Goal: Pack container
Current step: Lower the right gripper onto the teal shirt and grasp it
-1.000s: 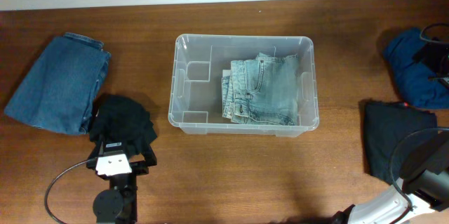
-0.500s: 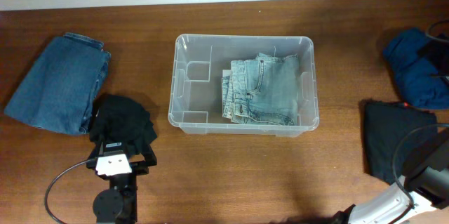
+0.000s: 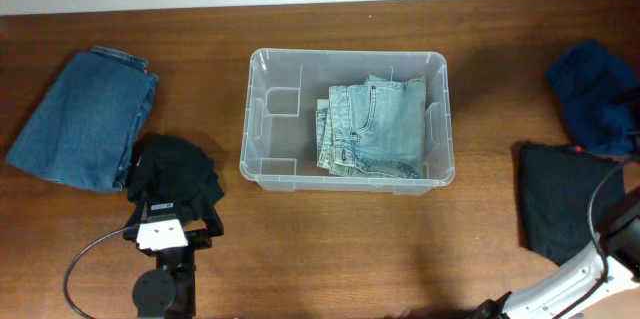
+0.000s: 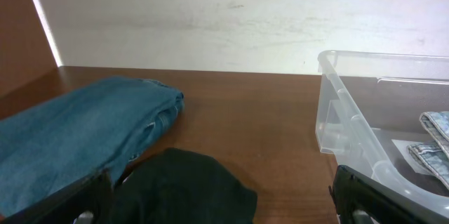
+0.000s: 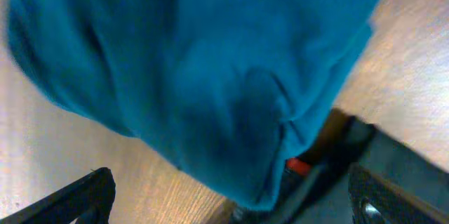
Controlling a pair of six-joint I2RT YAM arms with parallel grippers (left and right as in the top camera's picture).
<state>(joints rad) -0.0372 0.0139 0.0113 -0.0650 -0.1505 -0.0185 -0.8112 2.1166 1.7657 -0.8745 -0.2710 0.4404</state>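
Left end effector [image 4: 224,199] and right end effector [image 5: 228,192] gape wide, empty; container [image 3: 257,124] likely light, stiff, slick: grip the rim

- where's the container [image 3: 345,53]?
- middle of the table [image 3: 350,249]. jeans [image 3: 373,127] lie in it, toward its 3 o'clock side.
- and out at 9 o'clock?
- a denim fold [image 3: 85,117], with a bundle [image 3: 175,171] touching it at its 5 o'clock.
- 3 o'clock?
- a heap [image 3: 592,94] at the edge, a flat cloth [image 3: 560,202] just beside it at 6 o'clock.

robot lab, wooden table [image 3: 350,249], white wall [image 4: 210,13]
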